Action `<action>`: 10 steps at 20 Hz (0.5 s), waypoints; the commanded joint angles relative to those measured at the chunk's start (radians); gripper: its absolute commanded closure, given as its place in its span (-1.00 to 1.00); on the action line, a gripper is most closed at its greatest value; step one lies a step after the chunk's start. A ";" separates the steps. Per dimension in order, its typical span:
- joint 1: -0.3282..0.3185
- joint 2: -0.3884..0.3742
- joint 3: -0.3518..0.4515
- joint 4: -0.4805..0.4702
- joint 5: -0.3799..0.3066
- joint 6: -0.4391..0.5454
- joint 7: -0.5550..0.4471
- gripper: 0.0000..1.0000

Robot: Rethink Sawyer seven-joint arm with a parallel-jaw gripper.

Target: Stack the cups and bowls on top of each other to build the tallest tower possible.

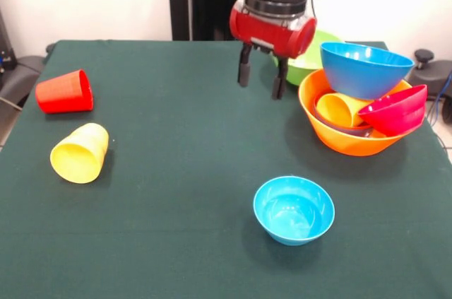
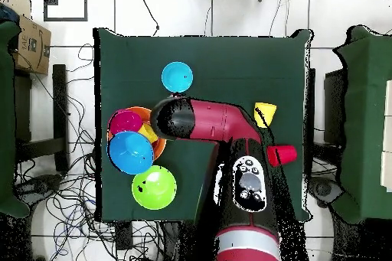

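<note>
My gripper (image 1: 261, 81) hangs open and empty above the table, just left of the tower. The tower is a large orange bowl (image 1: 332, 136) holding a yellow cup (image 1: 339, 109) on its side, a dark bowl under it, a crimson bowl (image 1: 397, 109) tilted on the right rim and a blue bowl (image 1: 365, 69) on top. A lime green bowl (image 1: 311, 66) stands behind it. A light-blue bowl (image 1: 294, 209) stands alone near the front. A red cup (image 1: 66, 92) and a yellow cup (image 1: 80, 153) lie on their sides at the left.
The green cloth table (image 1: 176, 228) has edges near the cups at the left and near the tower at the right. In the overhead view the arm (image 2: 218, 124) covers the table's middle, with the tower (image 2: 134, 137) and the green bowl (image 2: 154, 187) at its left.
</note>
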 commanded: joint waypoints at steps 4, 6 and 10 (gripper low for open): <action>-0.019 0.136 0.109 -0.202 -0.090 0.132 -0.145 -1.00; -0.018 0.154 0.109 -0.221 -0.095 0.128 -0.143 -1.00; -0.020 0.162 0.110 -0.247 -0.096 0.145 -0.145 -1.00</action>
